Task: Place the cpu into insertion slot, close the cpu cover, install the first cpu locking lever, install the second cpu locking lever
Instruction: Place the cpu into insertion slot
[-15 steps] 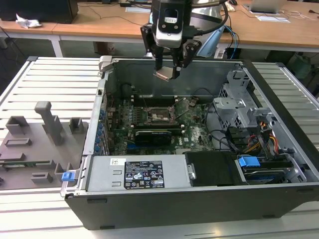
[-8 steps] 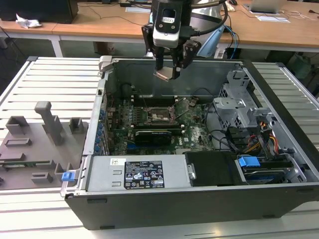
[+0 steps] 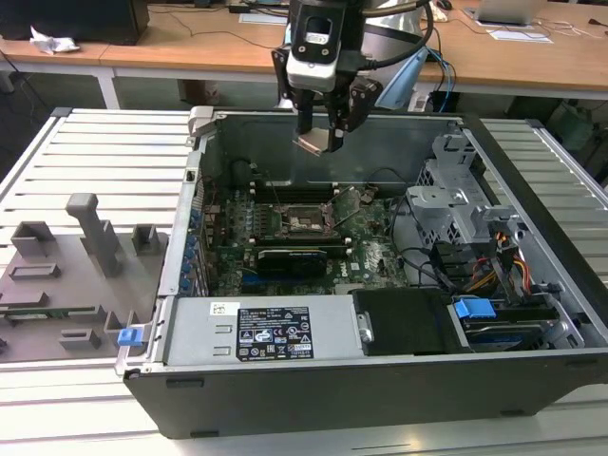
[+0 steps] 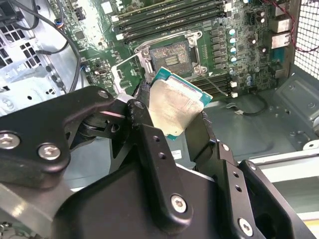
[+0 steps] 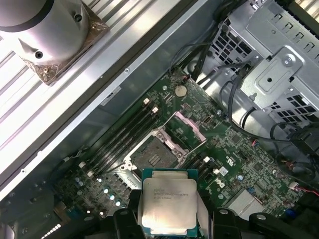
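exterior view: gripper [image 3: 321, 133] hangs over the open computer case [image 3: 380, 380], well above the insertion slot [image 3: 306, 220]. it is closed on the cpu [image 3: 313, 143], which sits at a tilt.

second wrist view: cpu [image 4: 174, 107] pinched by its edges between two black fingers [image 4: 147, 134], metal top showing, apart from the insertion slot [image 4: 170, 59], whose pin field lies bare.

first wrist view: cpu cover [image 5: 185, 125] stands swung open beside the insertion slot [image 5: 153, 155]; memory slots [image 5: 122, 132] run along its other side.

judgement: step one in hand, chip not yet seated. seating calls for levelling the chip, squaring it to the slot, and a gentle descent.
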Robot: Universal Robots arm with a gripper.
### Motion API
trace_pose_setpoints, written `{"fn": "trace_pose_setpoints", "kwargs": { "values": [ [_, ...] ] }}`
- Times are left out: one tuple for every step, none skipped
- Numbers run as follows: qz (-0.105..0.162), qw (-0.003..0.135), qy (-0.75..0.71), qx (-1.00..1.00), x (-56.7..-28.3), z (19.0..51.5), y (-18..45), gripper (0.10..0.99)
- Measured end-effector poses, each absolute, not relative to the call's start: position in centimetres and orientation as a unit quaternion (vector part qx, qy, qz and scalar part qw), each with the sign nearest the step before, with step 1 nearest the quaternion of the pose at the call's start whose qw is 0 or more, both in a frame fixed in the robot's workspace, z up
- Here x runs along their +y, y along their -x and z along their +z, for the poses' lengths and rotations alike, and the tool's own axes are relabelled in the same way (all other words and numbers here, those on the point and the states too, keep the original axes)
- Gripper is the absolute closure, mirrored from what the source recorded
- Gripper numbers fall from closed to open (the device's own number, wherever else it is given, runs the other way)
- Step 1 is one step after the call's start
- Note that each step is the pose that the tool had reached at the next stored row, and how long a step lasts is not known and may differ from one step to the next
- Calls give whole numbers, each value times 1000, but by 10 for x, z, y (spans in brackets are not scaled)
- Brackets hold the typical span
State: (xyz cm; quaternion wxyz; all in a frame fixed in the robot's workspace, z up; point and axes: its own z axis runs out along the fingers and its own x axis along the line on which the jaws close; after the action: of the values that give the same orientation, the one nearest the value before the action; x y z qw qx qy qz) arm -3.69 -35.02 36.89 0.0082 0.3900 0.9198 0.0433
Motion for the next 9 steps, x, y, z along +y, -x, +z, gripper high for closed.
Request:
{"fn": "trace_pose_setpoints", "kwargs": {
  "values": [
    [43, 8, -393, 919, -350, 369, 37, 557],
    [43, 8, -395, 918, -350, 369, 37, 557],
    [43, 8, -397, 917, -350, 369, 37, 557],
    [43, 9, -399, 916, -350, 369, 37, 557],
    [43, 9, -405, 913, -350, 369, 37, 557],
    [43, 9, -410, 911, -350, 369, 37, 557],
    [43, 9, -414, 909, -350, 368, 37, 557],
    [43, 10, -418, 907, -350, 368, 37, 557],
    [43, 10, -423, 905, -350, 368, 37, 557]
  ]
}}
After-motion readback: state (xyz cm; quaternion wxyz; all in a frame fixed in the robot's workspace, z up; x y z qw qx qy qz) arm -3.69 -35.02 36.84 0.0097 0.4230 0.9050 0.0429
